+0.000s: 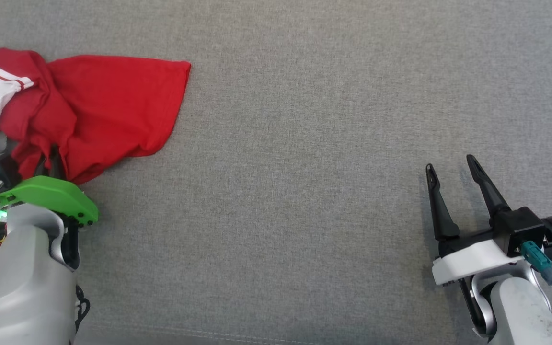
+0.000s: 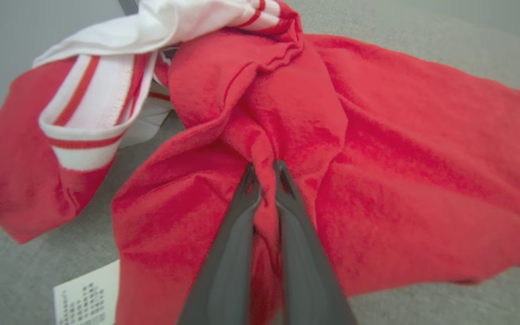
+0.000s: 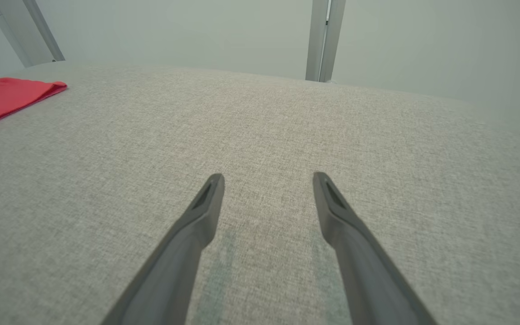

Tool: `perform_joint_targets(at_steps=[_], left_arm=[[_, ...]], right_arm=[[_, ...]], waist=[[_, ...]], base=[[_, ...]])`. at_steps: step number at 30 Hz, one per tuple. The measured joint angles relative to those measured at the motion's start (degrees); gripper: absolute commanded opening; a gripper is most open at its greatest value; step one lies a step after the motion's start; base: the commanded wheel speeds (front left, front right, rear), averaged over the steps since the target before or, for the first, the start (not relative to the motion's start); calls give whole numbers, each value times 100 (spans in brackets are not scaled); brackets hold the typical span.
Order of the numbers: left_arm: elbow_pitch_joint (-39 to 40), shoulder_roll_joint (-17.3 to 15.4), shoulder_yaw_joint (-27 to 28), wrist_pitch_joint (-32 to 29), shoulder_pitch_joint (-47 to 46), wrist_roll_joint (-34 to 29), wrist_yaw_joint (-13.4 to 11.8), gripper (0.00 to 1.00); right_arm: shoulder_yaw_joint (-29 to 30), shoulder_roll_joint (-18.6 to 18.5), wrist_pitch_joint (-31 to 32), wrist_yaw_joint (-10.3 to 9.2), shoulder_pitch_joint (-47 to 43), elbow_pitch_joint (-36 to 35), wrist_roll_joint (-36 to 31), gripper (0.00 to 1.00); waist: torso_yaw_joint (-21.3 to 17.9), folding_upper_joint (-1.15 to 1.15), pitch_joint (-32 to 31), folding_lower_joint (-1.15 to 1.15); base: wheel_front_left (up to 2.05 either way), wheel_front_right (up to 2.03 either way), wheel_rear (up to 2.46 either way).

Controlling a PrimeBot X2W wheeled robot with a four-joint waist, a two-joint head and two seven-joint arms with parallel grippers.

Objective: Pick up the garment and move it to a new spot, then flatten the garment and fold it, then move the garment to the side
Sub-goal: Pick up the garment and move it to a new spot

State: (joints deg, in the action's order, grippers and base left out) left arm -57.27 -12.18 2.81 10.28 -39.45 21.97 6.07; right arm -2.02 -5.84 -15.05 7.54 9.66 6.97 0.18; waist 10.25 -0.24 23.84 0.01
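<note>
The red garment lies bunched toward the far left corner of the grey surface, one straight hem reaching toward the middle. From there across to the right edge and back to the near seam the surface is open cloth. The left gripper is pinched together on a raised fold of the garment. The left wrist view makes this grip plain, while in the head view the dark fingertips show against the red cloth. That wrist view also shows white striped trim and a printed white card at the garment's edge. The right gripper hovers near the right edge, fingers spread apart over bare surface.
</note>
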Motion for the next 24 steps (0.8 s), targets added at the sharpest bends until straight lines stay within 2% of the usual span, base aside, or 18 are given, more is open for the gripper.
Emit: perform_joint_targets(at_steps=[3,7,10,15,19,24], left_arm=[[335,86,-155,224,14,-89,45,0],[1189,242,-533,292,196,-210,96,0],[2562,405,-989,-41,626,-216,107,0],[4752,575,-1406,-778,1300,-116,93,0],[6335,700,-1717,-1343,1678,-91,-110,0],[7593,801,-2065,-1838,1939,30,-368,0]], right_arm=[[87,88,0,0,-159,15,24,100],[83,196,0,0,-355,73,70,100],[40,261,0,0,-499,115,136,100],[-16,288,0,0,-598,162,232,100],[-94,291,0,0,-632,188,420,100],[-75,291,0,0,-648,178,594,100]], waist=[[-41,0,-193,0],[-99,0,-495,0],[-205,0,-821,0],[-484,0,-1142,0],[-821,0,-1297,0],[-1292,0,-1384,0]], base=[[0,0,0],[0,0,0],[0,0,0],[0,0,0],[0,0,0],[0,0,0]])
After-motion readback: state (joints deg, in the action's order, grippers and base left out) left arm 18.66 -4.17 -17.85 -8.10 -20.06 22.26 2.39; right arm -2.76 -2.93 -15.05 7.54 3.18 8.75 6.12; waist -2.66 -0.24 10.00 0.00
